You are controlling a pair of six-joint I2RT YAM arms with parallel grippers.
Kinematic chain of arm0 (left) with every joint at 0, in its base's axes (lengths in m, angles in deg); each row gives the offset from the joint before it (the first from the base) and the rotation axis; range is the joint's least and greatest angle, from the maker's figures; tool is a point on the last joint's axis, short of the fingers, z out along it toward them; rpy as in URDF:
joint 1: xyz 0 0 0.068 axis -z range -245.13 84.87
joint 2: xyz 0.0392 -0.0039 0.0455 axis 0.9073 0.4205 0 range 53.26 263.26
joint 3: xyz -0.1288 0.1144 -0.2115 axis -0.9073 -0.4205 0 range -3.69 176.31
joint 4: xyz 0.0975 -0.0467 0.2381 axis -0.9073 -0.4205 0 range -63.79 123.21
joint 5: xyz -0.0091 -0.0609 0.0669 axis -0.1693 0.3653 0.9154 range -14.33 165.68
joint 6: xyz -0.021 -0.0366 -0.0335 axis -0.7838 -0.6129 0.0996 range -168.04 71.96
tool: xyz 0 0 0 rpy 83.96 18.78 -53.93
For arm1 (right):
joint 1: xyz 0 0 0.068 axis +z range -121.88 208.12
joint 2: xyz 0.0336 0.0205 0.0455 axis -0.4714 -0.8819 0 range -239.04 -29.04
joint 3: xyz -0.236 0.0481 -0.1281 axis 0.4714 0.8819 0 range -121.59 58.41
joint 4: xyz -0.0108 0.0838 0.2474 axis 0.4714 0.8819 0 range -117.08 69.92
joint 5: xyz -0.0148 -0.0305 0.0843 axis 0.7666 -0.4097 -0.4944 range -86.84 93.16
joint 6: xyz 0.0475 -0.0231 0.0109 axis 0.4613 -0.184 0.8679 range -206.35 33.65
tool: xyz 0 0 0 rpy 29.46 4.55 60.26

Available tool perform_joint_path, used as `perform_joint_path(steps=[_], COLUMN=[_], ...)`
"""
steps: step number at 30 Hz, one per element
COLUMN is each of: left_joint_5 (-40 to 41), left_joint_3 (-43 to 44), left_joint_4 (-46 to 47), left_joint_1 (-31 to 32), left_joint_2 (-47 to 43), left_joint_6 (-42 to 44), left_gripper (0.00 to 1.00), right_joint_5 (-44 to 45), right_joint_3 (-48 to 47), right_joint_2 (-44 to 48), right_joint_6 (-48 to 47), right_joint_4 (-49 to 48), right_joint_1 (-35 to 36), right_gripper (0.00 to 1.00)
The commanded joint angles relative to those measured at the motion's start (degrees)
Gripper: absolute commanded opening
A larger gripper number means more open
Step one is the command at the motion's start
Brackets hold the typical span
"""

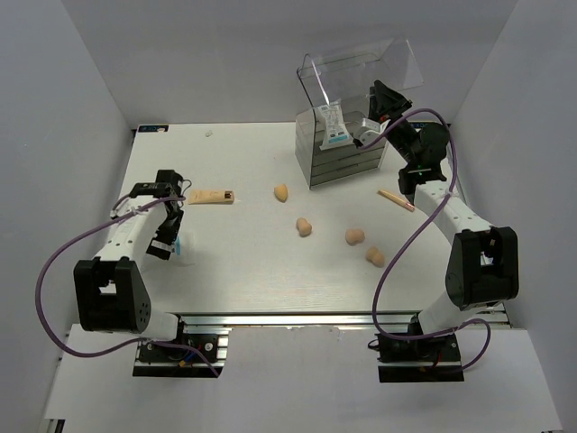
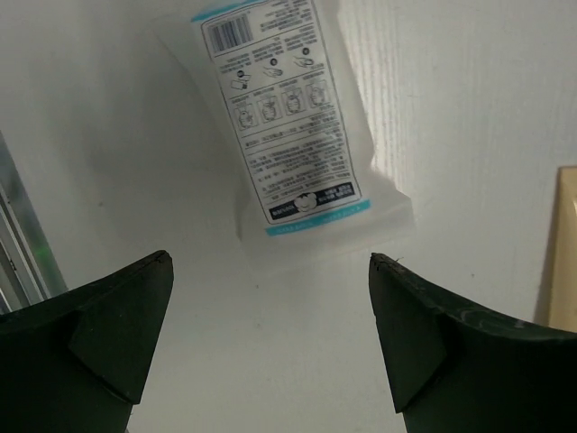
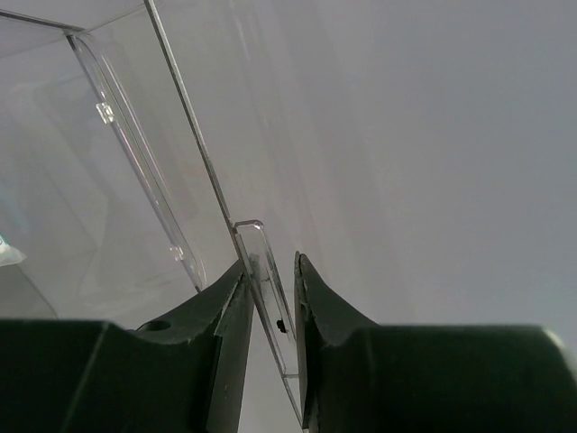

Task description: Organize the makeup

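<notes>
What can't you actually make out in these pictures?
Left wrist view: the print on the packet is too small to read; the beige tube is cut off by the right edge.
Top view: the drawer box hides what its drawers hold; a white speck at the back is too small to identify.
Right wrist view: the right claw pinches the clear lid; the box beneath is out of frame.

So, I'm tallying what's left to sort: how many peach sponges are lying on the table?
4 sponges, all loose on the table: one nearest the drawer box, one mid-table, two further right. The box could hide more.
</notes>
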Motion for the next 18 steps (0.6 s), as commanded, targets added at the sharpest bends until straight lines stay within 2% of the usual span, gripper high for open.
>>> perform_joint_path(steps=[1, 7, 11, 14, 15, 16, 17, 18], left_joint_5=[-2.07, -2.86, -2.69, -3.74, -3.83, -4.00, -4.35, -4.44], left_joint_3=[-0.73, -3.46, -2.05, -4.42, -5.12, -6.35, -6.97, -7.41], left_joint_4=[0.03, 11.61, 13.65, 17.25, 18.13, 20.14, 20.94, 21.65], left_joint_1=[-1.71, -5.66, -6.98, -7.60, -7.60, -7.69, -7.69, -7.69], left_joint_2=[1.29, 5.43, 10.00, 11.41, 11.32, 11.23, 10.89, 10.88], left_joint_6=[-1.58, 1.05, 3.07, 3.77, 3.78, 4.12, 4.48, 4.74], left_gripper=[0.98, 0.98, 0.93, 0.75, 0.64, 0.59, 0.48, 0.48], right_joint_5=[1.85, 2.11, 1.85, 2.11, 2.02, 2.11, 1.94, 1.93], right_joint_3=[0.19, 0.80, 1.50, 1.50, 1.50, 1.50, 1.50, 1.50], right_joint_2=[2.21, 2.47, 3.09, 3.09, 3.18, 3.18, 3.26, 3.26], right_joint_6=[2.42, 2.51, 2.51, 2.59, 2.51, 2.42, 2.50, 2.42], right_joint_4=[-3.34, -3.08, -2.47, -2.38, -2.38, -2.29, -2.11, -1.94], right_joint_1=[-0.29, -0.20, -0.28, -0.28, -0.20, -0.37, -0.37, -0.37], right_gripper=[0.27, 0.28, 0.28, 0.27, 0.27, 0.27, 0.27, 0.27])
